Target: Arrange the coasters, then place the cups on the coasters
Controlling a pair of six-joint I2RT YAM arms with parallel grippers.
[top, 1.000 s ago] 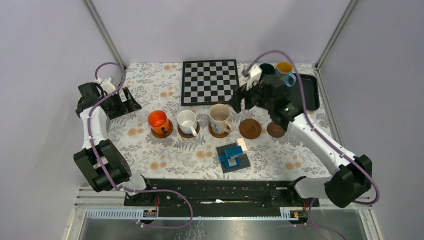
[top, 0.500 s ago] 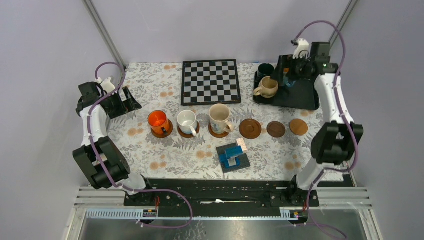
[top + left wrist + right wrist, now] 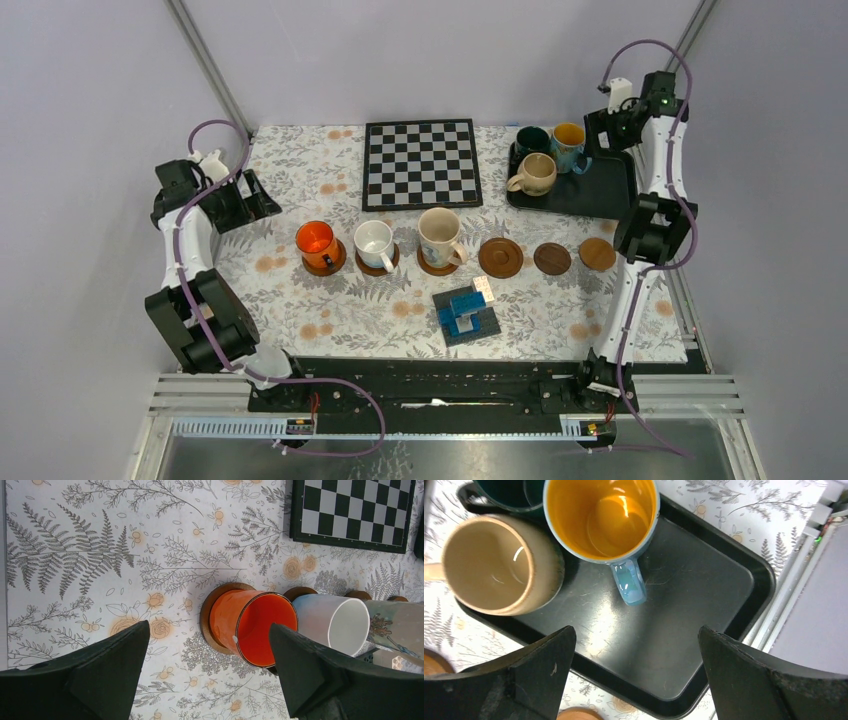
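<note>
My right hand (image 3: 634, 640) hangs spread and empty over the black tray (image 3: 704, 645), with the blue cup (image 3: 599, 520) just ahead of it. My left hand (image 3: 209, 630), also spread, faces the orange cup (image 3: 250, 625), which sits on its coaster (image 3: 206, 612) on the bench.

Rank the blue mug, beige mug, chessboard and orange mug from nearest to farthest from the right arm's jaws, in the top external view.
1. blue mug, far side of the black tray.
2. beige mug, at the tray's left end.
3. chessboard, far centre of the table.
4. orange mug, leftmost in the near row.
</note>
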